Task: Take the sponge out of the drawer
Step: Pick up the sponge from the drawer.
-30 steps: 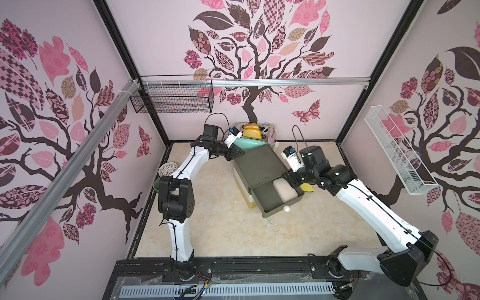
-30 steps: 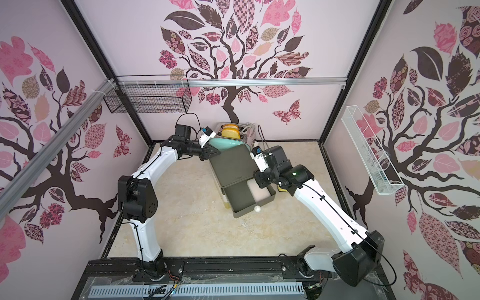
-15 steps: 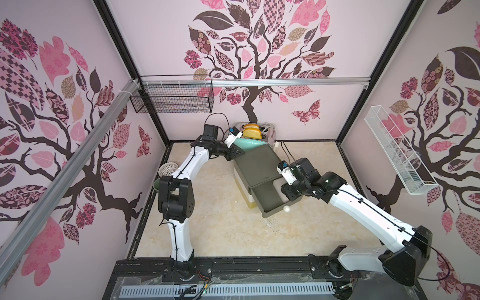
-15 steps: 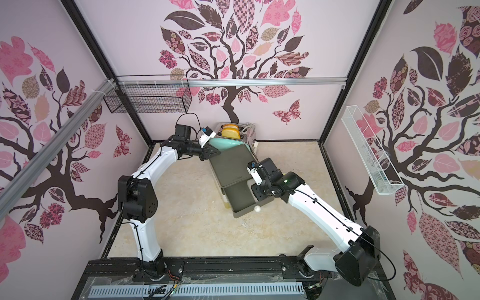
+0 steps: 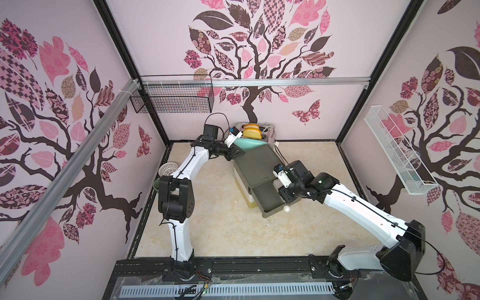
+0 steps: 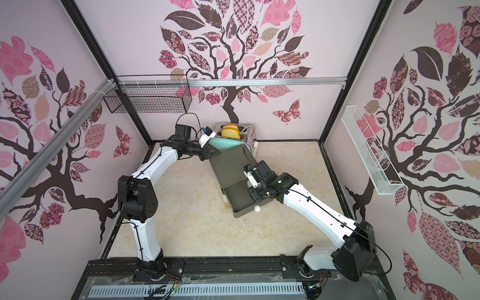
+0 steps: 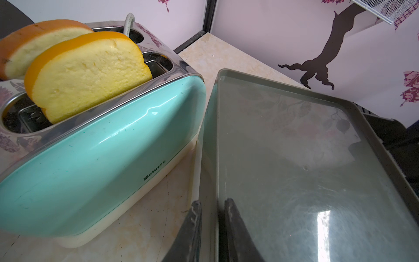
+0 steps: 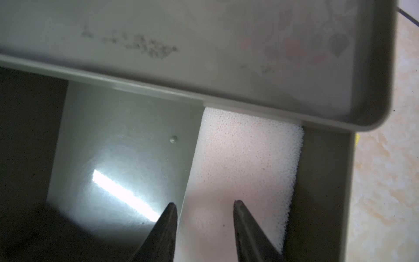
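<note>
Your right gripper (image 8: 204, 204) hangs over the pulled-out drawer (image 8: 118, 145) with its jaws apart, gripping nothing. The white sponge (image 8: 244, 163) lies directly beneath and ahead of it, against the drawer's side wall. One fingertip sits over the sponge, its partner over bare drawer floor just beside the sponge's edge. You cannot tell whether the tips touch it. Your left gripper (image 7: 210, 202) is clenched on the raised rim of the drawer unit (image 7: 294, 170), with the mint toaster (image 7: 102, 147) just beside it.
</note>
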